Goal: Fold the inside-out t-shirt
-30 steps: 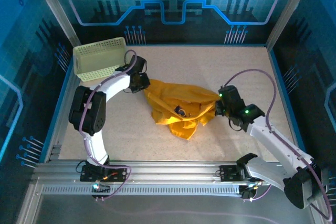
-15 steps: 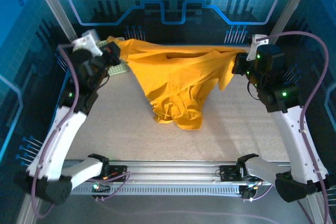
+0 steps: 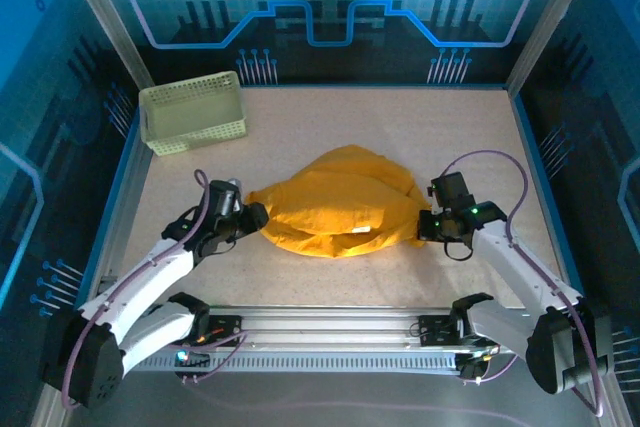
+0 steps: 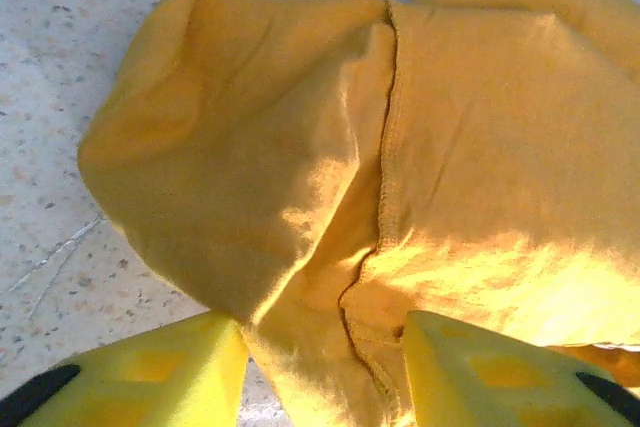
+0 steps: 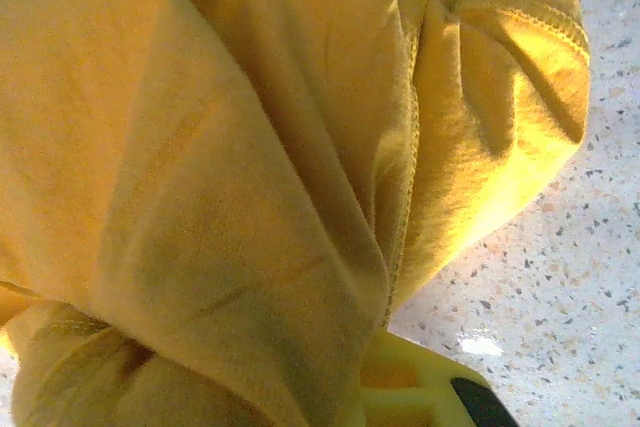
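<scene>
T-shirt [image 3: 335,209], mustard yellow, bunched in a low heap on table [image 3: 400,127], around its middle. Left gripper [image 3: 252,217] at left tip, jaws spread, cloth lying loose between. Right gripper [image 3: 425,224] pinching right tip, jaws pressed together. Likely risk: pull from one side only, dragging heap crooked, or loose cloth snagging. Pale green basket [image 3: 190,117] far left, well apart.

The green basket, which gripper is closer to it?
Left. The left gripper sits at the left end of the shirt, below the basket; the right gripper is at the shirt's right end.
</scene>
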You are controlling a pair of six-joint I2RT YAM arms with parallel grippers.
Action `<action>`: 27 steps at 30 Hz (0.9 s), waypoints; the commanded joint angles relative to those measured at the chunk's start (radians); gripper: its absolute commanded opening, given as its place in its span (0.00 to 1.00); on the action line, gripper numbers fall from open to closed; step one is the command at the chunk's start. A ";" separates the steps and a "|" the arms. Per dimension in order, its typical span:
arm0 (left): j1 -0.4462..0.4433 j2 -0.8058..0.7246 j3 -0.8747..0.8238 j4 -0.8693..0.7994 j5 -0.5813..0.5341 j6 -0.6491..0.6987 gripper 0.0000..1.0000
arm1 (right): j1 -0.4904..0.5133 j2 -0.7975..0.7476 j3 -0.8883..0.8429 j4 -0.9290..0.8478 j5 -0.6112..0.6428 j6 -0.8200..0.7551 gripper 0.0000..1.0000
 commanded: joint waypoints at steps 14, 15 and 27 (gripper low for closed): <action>-0.086 0.308 0.352 -0.373 -0.277 -0.063 0.71 | -0.002 -0.020 0.051 0.044 0.008 0.029 0.00; -0.085 0.327 0.344 -0.383 -0.294 -0.067 0.72 | -0.002 -0.020 0.050 0.044 0.011 0.029 0.00; 0.004 0.465 0.193 -0.010 -0.068 -0.033 0.60 | -0.002 -0.028 0.047 0.042 0.048 0.024 0.00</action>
